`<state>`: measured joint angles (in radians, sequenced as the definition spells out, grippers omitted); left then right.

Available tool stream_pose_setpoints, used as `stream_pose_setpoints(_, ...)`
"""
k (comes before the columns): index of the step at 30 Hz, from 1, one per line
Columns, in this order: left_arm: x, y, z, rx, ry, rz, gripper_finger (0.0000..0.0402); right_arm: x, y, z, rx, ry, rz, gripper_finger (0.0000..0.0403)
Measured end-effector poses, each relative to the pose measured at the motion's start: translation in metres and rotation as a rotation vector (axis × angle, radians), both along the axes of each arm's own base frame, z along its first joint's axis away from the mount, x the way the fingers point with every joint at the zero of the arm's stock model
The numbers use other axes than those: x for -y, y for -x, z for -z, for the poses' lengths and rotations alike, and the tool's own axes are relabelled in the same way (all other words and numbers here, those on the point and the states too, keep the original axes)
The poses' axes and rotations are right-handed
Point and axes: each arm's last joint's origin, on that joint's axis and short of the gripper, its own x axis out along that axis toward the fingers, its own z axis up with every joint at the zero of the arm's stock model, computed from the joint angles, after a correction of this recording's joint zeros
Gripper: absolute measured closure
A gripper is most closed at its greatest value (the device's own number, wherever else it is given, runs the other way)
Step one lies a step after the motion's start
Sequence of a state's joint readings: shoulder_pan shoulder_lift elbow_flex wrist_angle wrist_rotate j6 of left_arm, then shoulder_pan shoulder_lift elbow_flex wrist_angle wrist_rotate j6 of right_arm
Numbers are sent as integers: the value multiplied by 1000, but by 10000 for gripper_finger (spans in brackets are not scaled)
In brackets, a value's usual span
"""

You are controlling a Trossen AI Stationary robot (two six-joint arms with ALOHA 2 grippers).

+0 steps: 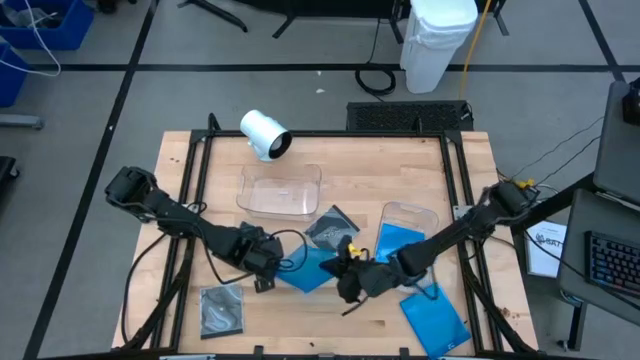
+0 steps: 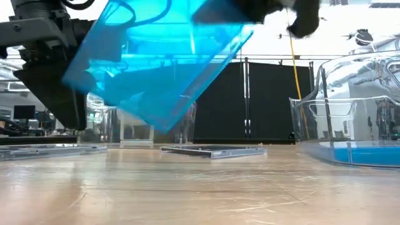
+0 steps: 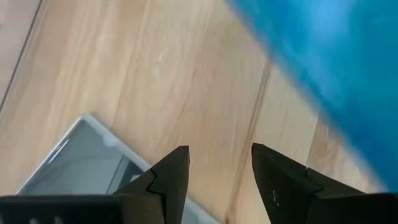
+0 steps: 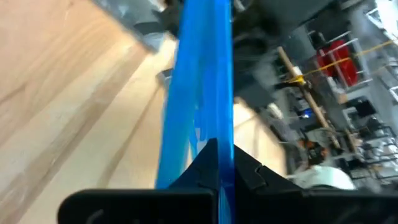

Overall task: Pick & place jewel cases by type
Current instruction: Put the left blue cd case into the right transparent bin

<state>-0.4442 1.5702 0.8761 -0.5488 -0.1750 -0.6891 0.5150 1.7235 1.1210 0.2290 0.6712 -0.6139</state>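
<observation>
Blue, thin, stiff plastic jewel case [image 1: 312,268] hangs tilted above mid-table, pinched at one edge by your clamped right gripper [image 1: 349,272]; it's light, slick and crackable, so grip edges squarely, while the left gripper [image 3: 219,180] waits part-open, empty

My right claw [image 1: 347,275] and left claw [image 1: 262,268] crowd the table's [image 1: 330,325] middle, a tilted blue jewel case [image 1: 312,268] between them. Bare wood lies open along the near edge between the grey case [image 1: 221,308] and another blue case [image 1: 434,318]. Behind, two clear trays [image 1: 281,190] block the way.
</observation>
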Motion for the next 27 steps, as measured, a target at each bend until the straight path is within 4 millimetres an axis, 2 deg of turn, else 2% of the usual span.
stream_pose_setpoints(6, 1, 1, -1, 4, -5, 8, 222, 0, 35, -42, 51, -25, 98, 402)
stream_pose_setpoints(15, 1, 1, -1, 7, -7, 8, 222, 4, 93, -93, 169, -71, 235, 402)
stream_pose_setpoints(22, 1, 1, -1, 6, -8, 8, 222, 2, 135, -106, 246, -60, 343, 403)
stream_pose_setpoints(27, 1, 1, -2, 7, -7, 7, 222, -5, 149, -107, 280, -153, 327, 403)
